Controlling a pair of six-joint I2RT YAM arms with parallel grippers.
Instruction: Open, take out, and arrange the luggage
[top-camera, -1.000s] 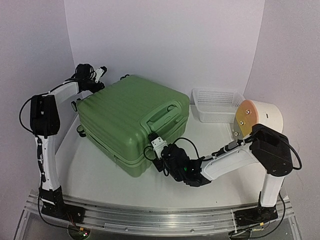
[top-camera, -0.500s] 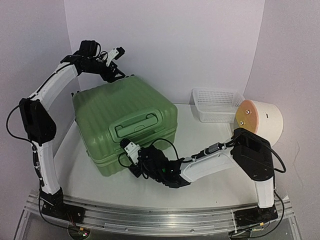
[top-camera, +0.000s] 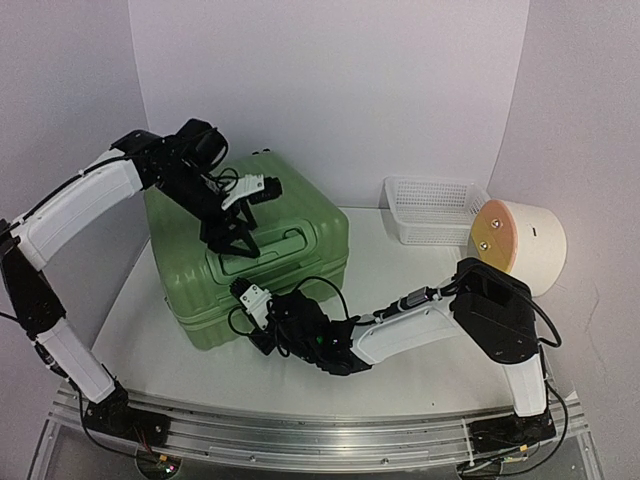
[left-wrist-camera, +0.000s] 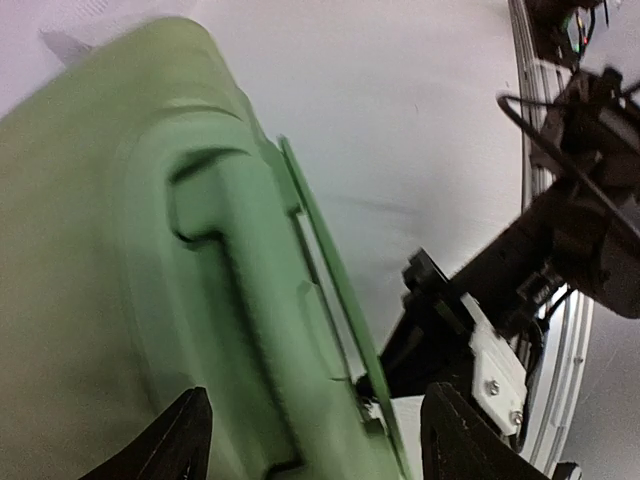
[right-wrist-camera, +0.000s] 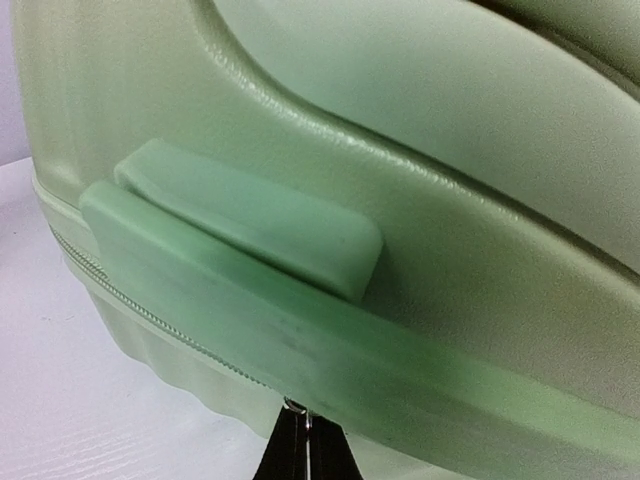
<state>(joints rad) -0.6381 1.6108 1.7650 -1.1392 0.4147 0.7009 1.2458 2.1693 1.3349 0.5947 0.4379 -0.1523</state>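
The light-green suitcase (top-camera: 250, 225) lies closed on the table, its carry handle (top-camera: 270, 247) facing up and front. My left gripper (top-camera: 232, 243) hangs open over that handle. In the left wrist view its fingers (left-wrist-camera: 185, 440) stand wide apart above the handle (left-wrist-camera: 235, 260) and touch nothing. My right gripper (top-camera: 250, 312) is pressed to the suitcase's front seam. In the right wrist view it (right-wrist-camera: 305, 455) is shut on the small metal zipper pull (right-wrist-camera: 297, 404) under the seam band (right-wrist-camera: 300, 340), next to the zipper teeth.
A white mesh basket (top-camera: 435, 208) stands at the back right, with a cream cylinder with an orange face (top-camera: 520, 240) beside it. The right arm (left-wrist-camera: 530, 260) lies low along the table in front of the suitcase. White walls close the back and sides.
The suitcase has turned and slid left. My right gripper has moved left along the front seam. My left arm has swung from behind the suitcase to over its handle.
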